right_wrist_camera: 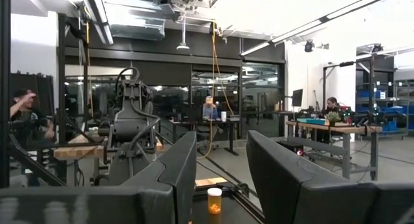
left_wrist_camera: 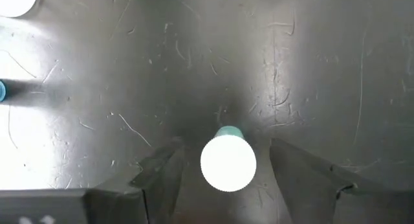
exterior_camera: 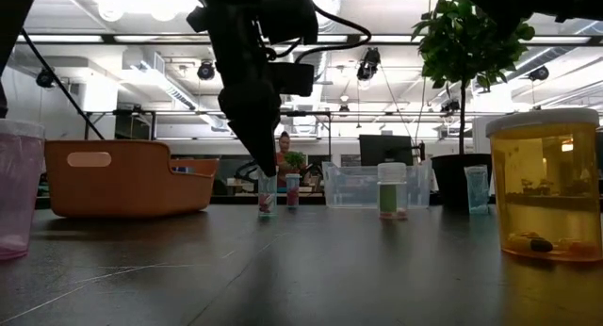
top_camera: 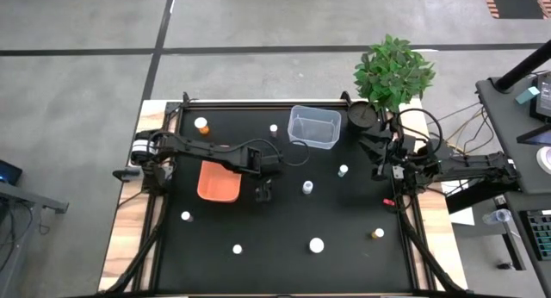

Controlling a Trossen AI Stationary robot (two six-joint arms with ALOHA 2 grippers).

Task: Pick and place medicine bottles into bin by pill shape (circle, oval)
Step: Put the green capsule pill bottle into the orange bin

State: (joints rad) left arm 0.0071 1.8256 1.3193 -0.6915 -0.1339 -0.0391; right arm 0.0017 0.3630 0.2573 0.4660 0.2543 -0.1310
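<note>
1. Orange bin (top_camera: 219, 182) and clear bin (top_camera: 315, 127) wait mid-table for sorting.
2. Left gripper (top_camera: 265, 193), fingers spread, straddles a white-capped bottle (left_wrist_camera: 228, 162) standing on the table (top_camera: 344, 220), not pinched; seemingly poised to grasp.
3. Right gripper (right_wrist_camera: 221, 179) parked at table's right edge, fingers near together, holding nothing.

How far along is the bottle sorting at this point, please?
Nothing looks sorted: the orange bin and the clear bin show no bottles inside. In hand: the left gripper points down with open jaws on either side of a white-capped bottle, not gripping. The right gripper waits at the table's right edge. The other bottles remain scattered.
</note>
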